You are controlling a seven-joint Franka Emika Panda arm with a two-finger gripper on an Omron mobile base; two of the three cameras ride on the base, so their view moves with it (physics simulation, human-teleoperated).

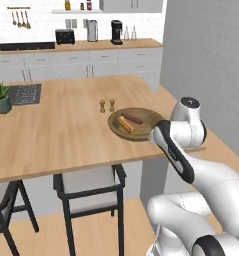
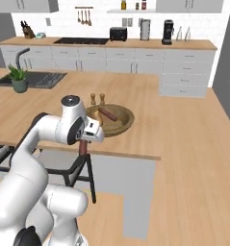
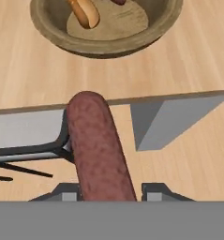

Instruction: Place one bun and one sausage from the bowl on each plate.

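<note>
The wooden bowl (image 1: 147,117) (image 2: 125,121) (image 3: 104,47) rests near the island counter's front edge. Inside it lie a bun (image 1: 125,124) (image 3: 85,11) and a dark red sausage (image 1: 133,118) (image 2: 108,114). My gripper (image 3: 108,192) (image 2: 83,144) hovers just off the counter's edge, on the near side of the bowl. It is shut on a second sausage (image 3: 98,145) (image 2: 83,147), which sticks out from between the fingers and hangs downward. The plates are out of view.
Salt and pepper shakers (image 1: 106,105) (image 2: 97,98) stand just behind the bowl. A potted plant (image 1: 0,97) (image 2: 19,79) sits by the sink at the far left. Dark stools (image 1: 91,185) stand under the counter's front edge, one right below my gripper.
</note>
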